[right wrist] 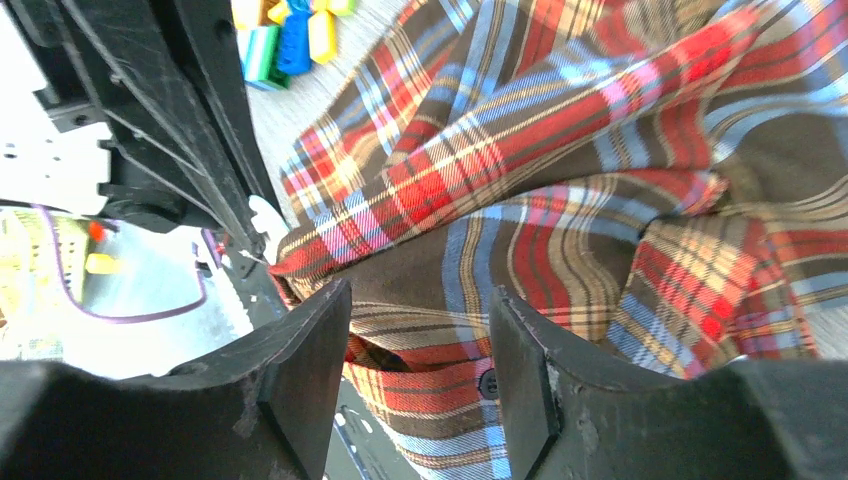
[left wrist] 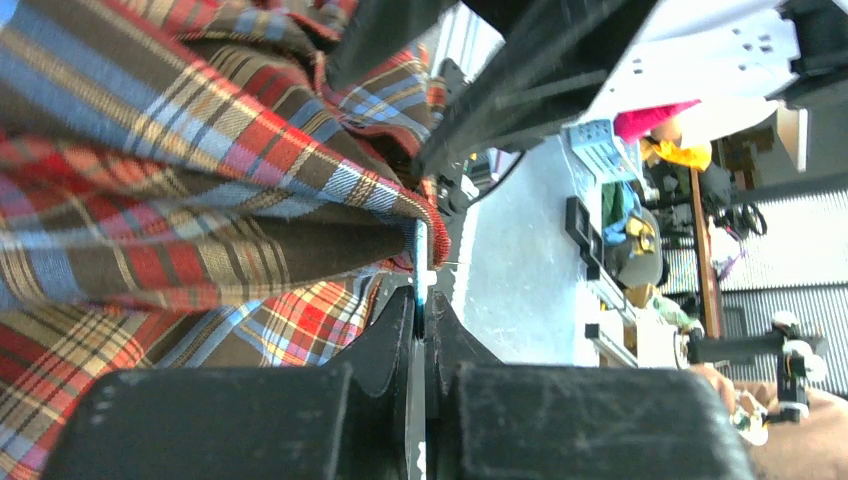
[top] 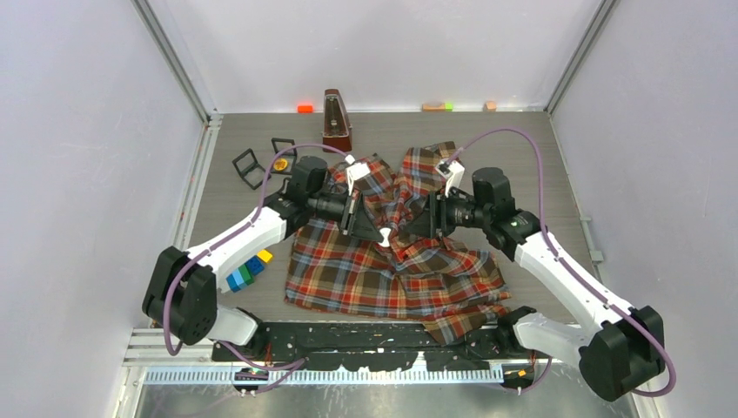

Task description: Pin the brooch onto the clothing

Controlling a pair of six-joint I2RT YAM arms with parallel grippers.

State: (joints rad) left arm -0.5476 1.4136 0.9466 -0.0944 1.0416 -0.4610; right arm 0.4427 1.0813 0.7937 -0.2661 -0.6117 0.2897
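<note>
The plaid shirt [top: 396, 266] lies spread mid-table, bunched up between my two grippers. My left gripper [top: 372, 230] is shut on the small white brooch [top: 384, 235]. In the left wrist view the brooch [left wrist: 421, 262] shows edge-on as a thin white and blue plate between the fingertips [left wrist: 400, 320], right beside a raised fold of the shirt [left wrist: 230, 190]. My right gripper [top: 419, 228] faces it from the right. In the right wrist view its jaws stand apart with a shirt fold and a button [right wrist: 440, 300] between them, and the brooch [right wrist: 266, 224] shows by the fold's red tip.
A brown wooden metronome [top: 336, 122] stands at the back. Black frames [top: 248, 167] and a small orange piece [top: 280, 163] lie at the back left. Coloured blocks [top: 248, 270] lie left of the shirt. Small blocks [top: 305, 108] line the back wall. A black rail [top: 365, 335] runs along the front.
</note>
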